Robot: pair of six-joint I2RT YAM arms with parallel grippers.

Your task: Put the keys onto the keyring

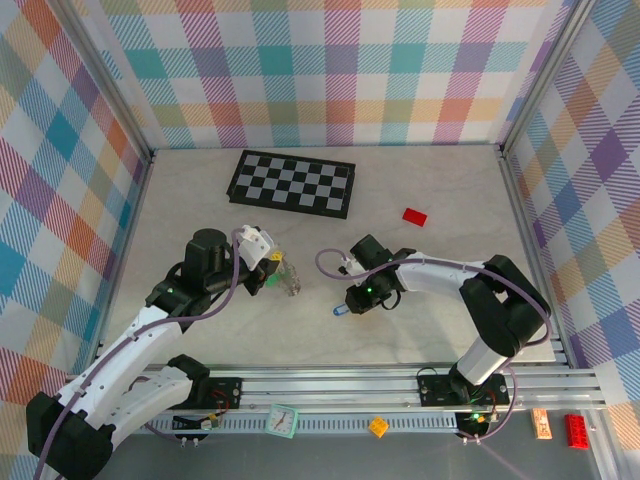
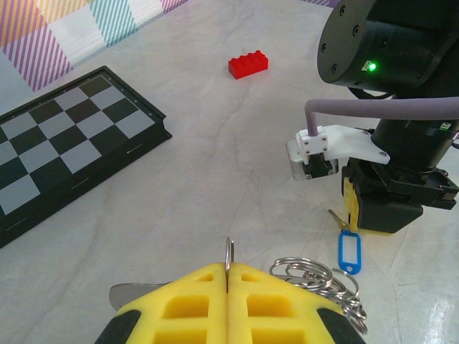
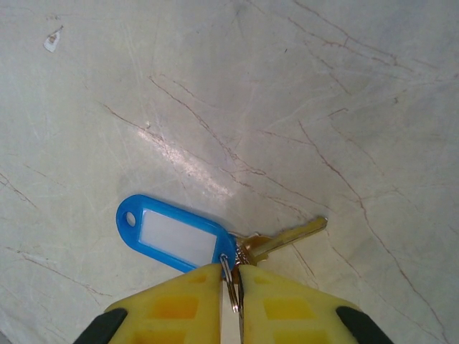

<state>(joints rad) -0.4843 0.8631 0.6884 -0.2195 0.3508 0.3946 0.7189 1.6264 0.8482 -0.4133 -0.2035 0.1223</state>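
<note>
Left gripper (image 2: 227,271) is clamped right shut, yellow fingers pressed flat together. The keyring (image 2: 229,251) stands on edge in the seam between them, a thin grey wire poking up above the tips. Just to its right is a tangle of smaller rings (image 2: 315,276) (whether they hang from the loop, I cannot tell).

Over to the right gripper (image 3: 231,271): its jaws are nearly together with only a sliver between them, and in that sliver sits the little split ring of the blue key (image 3: 176,235). So that's not yet a pinch on the key's ring. The plastic head lies flat on the table left of the fingertips, and the brass blade points off to the right.

From above, the two grippers sit near each other mid-table but apart, with the blue key at the right one's tips. The red brick (image 2: 248,64) and chequered board (image 2: 64,143) lie well back from both.
</note>
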